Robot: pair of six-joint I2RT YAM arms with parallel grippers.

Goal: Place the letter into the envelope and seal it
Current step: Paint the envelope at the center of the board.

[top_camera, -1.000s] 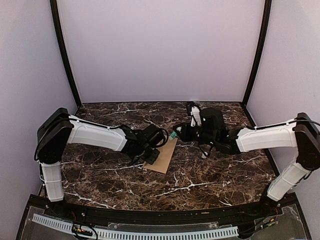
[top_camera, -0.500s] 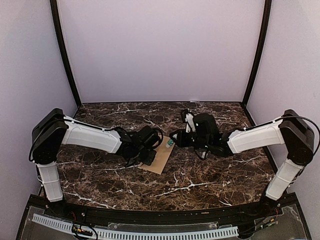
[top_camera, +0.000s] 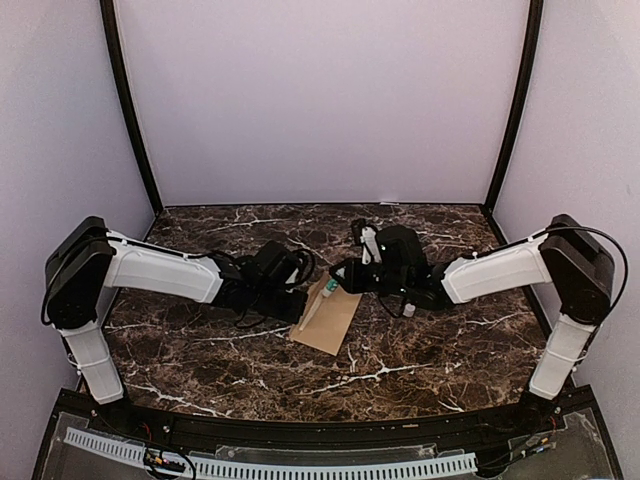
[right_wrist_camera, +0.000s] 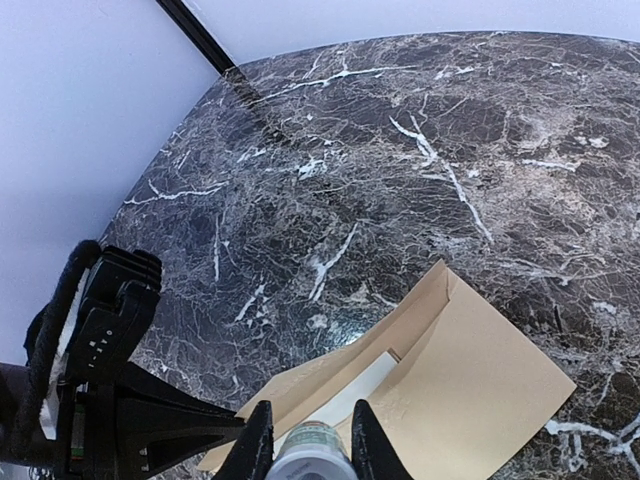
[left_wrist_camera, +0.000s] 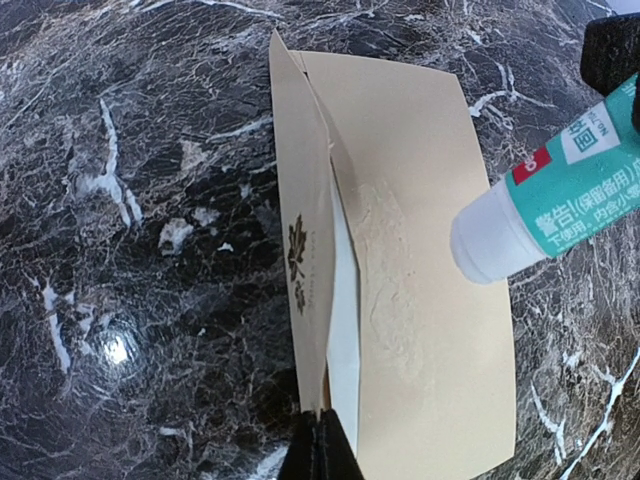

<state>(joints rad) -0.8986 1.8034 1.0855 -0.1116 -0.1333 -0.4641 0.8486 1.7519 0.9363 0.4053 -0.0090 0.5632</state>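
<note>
The tan envelope [top_camera: 330, 315] lies on the marble table, its flap [left_wrist_camera: 300, 230] lifted upright. A white letter [left_wrist_camera: 345, 300] shows inside the opening, also in the right wrist view [right_wrist_camera: 355, 392]. My left gripper [left_wrist_camera: 318, 440] is shut on the flap's edge and holds it up. My right gripper [right_wrist_camera: 308, 440] is shut on a glue stick [left_wrist_camera: 545, 195] with a green and red label, its white tip just above the envelope body [right_wrist_camera: 480, 385]. A glue smear [left_wrist_camera: 385, 270] shows on the envelope near the opening.
Dark marble tabletop [top_camera: 420, 350] with purple walls and black corner posts [top_camera: 128, 110] around it. The left arm's black wrist [right_wrist_camera: 100, 330] sits close to the envelope on the left.
Both arms shifted left. The left gripper has pulled the flap up and back, opening the envelope. The glue stick has followed over the envelope.
</note>
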